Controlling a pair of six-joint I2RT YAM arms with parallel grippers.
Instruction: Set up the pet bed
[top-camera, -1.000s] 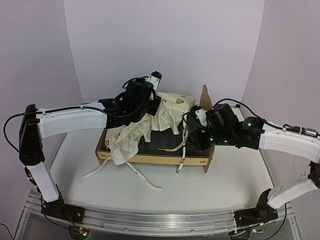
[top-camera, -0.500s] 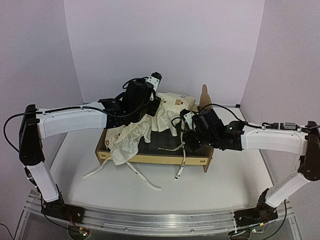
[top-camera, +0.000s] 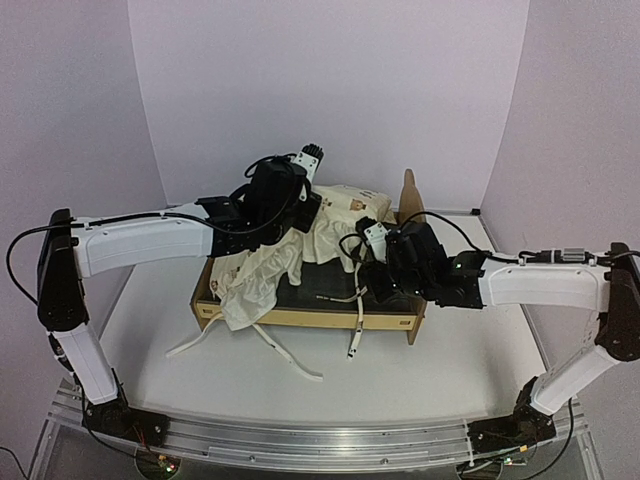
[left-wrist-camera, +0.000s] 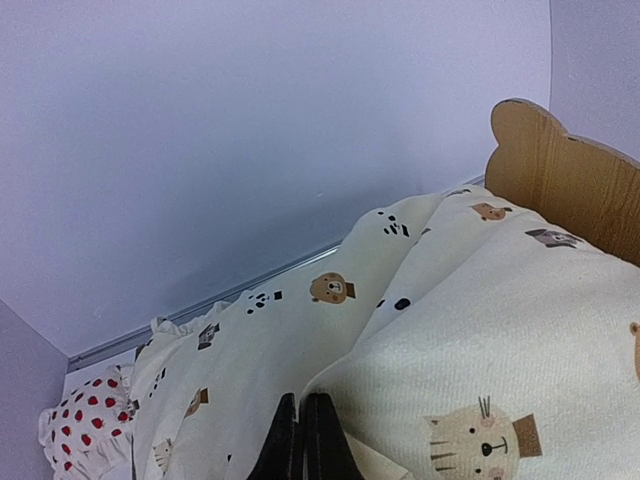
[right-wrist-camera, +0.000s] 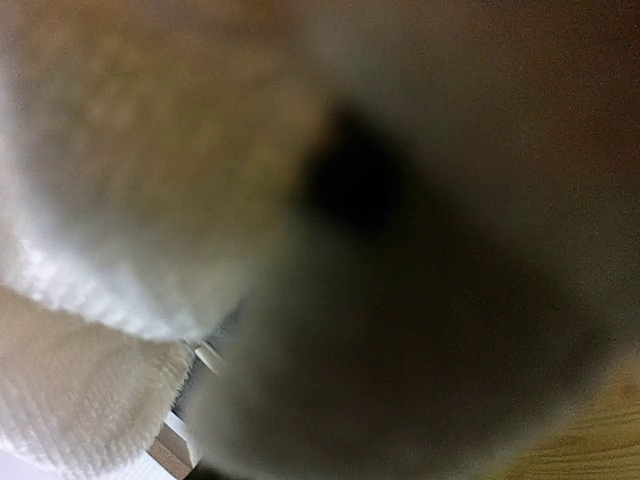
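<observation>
The strawberry pillow lies at the far left in the left wrist view, just beside the ruffled edge of the cream animal-print cover. The left fingers are closed together, pinching a fold of that cover and holding it raised over the far left part of the bed.

The pet bed sits in the middle of the bench, its long axis running left to right, with the bear-ear headboard standing at the right end. Inside the frame, the cover is bunched over the left and far parts, leaving the dark base bare near the front rail. Loose white ties trail from the cover over the front rail onto the bench.

To the right, the right fingers reach low into the bed beside another hanging tie. Their own camera is blurred by cloth pressed close, so I cannot tell whether they are open or closed.
</observation>
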